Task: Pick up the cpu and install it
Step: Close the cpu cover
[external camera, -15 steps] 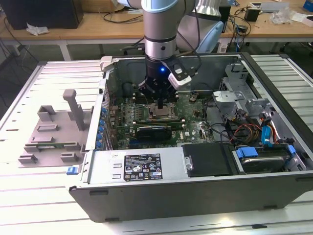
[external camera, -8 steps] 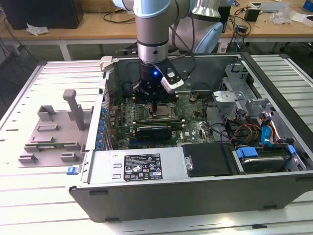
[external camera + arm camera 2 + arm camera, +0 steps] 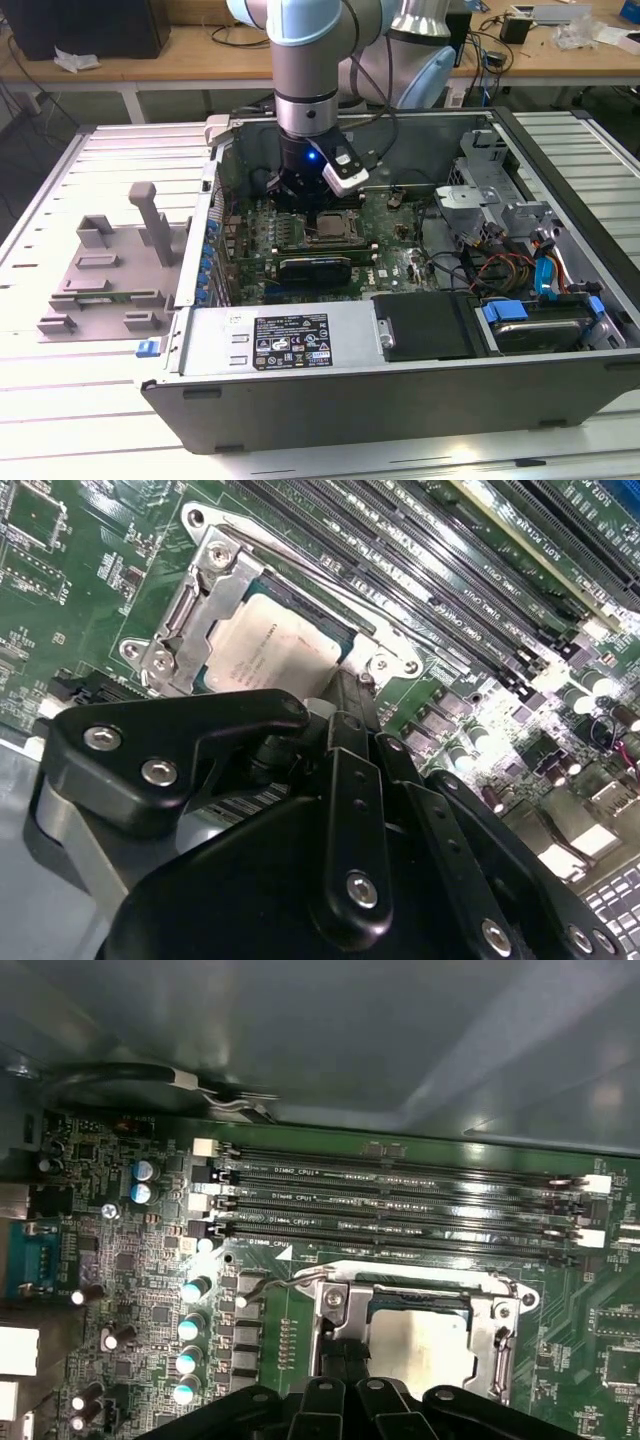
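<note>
Hand (image 3: 345, 705) by cpu (image 3: 275, 640) in socket (image 3: 200, 590); case (image 3: 400, 400) on slatted table (image 3: 50, 410).

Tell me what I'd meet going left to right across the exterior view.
grey plastic fixture → black gripper → black rectangular cover panel → dark hard drive with blue tabs

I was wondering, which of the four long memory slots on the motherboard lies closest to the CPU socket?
The slot running directly alongside the socket's metal frame in the first wrist view; the other three lie beyond it, towards the case wall.
</note>
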Available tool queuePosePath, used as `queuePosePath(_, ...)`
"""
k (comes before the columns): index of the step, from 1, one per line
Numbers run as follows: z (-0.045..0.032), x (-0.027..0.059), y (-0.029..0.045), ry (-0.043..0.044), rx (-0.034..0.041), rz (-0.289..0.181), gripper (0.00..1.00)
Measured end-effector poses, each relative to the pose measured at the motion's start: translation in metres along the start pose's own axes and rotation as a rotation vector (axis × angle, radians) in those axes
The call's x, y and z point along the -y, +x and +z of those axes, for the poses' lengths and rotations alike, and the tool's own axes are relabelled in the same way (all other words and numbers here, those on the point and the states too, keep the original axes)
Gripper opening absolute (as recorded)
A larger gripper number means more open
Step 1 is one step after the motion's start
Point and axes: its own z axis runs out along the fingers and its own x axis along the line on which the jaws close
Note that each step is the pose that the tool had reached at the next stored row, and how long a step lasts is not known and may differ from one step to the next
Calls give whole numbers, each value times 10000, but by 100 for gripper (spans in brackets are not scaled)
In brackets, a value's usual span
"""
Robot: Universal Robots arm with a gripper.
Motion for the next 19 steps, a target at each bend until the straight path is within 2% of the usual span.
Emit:
queuePosePath(7,-5,-1,17,-1,-1,-1,11)
queuePosePath(12,-88,2,16,0,-1,-1,11)
queuePosePath(19,-280,8,13,3,-2,-1,11)
